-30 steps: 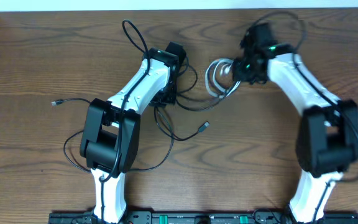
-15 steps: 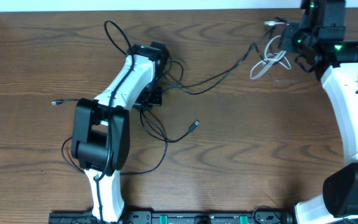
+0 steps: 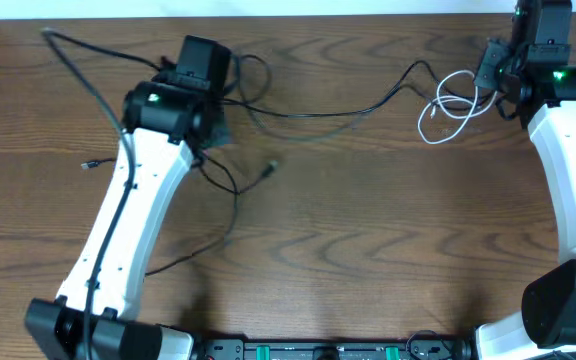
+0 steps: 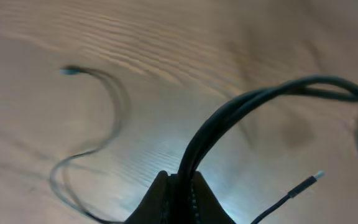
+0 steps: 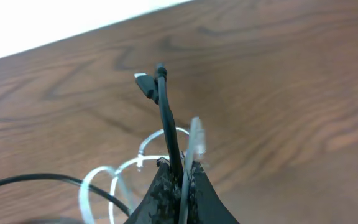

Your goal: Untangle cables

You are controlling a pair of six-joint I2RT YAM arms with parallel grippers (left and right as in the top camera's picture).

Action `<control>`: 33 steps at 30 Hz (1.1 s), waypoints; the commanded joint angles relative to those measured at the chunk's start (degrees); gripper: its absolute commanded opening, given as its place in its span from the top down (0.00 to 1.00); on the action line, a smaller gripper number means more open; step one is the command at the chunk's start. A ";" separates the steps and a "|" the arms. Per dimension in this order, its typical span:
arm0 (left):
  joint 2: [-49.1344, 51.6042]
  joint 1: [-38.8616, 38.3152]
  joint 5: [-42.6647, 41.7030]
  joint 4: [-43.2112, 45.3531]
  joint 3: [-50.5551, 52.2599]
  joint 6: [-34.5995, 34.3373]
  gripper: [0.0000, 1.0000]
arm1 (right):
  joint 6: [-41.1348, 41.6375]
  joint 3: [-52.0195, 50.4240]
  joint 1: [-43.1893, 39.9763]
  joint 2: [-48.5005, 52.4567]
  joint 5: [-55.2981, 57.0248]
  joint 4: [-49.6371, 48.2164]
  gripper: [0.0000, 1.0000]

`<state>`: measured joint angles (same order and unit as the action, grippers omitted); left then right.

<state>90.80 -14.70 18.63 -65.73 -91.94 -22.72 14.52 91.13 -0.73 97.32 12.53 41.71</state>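
Observation:
My left gripper [image 3: 213, 110] at the far left is shut on a bundle of black cables [image 4: 241, 118]. One black cable [image 3: 318, 112] stretches right across the table to the white cable [image 3: 448, 110]. My right gripper [image 3: 490, 68] at the far right is shut on both the white cable [image 5: 194, 140] and a black cable end [image 5: 163, 99]; white loops hang below it. In the left wrist view a loose black cable [image 4: 104, 106] curls on the wood, and a plug tip [image 4: 303, 183] hangs to the right. My left jaws [image 4: 179, 186] and right jaws [image 5: 179, 171] are closed.
A loose black cable [image 3: 230, 190] runs down the table left of centre, with a small plug [image 3: 270, 168] at its end. Another plug end [image 3: 90, 163] lies at the left. The table's far edge [image 3: 288, 14] meets a white wall.
My left arm swung left and toward the far edge, dragging the black bundle with it. The right gripper stayed near the far right corner, and the cable between them is slacker, with a bend near the right gripper.

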 commanded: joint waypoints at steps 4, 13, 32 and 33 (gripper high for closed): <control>-1.70 8.90 10.45 -0.15 -0.04 -11.74 0.93 | -0.42 0.90 -1.88 -0.63 4.76 1.05 0.99; -1.64 20.90 -0.04 -0.17 -0.04 -11.85 0.93 | -0.37 0.87 -2.08 -0.63 -2.01 2.01 0.99; 0.74 21.11 -10.71 0.72 0.44 -6.45 0.93 | -0.46 -2.82 2.99 -0.61 -34.80 -2.05 0.99; 0.74 21.11 -10.71 0.83 0.79 -6.45 0.93 | -0.52 -3.63 4.66 -0.61 -34.80 -3.39 0.99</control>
<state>91.09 6.28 8.67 -65.08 -91.92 -29.91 14.46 89.30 0.54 97.32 -17.82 40.27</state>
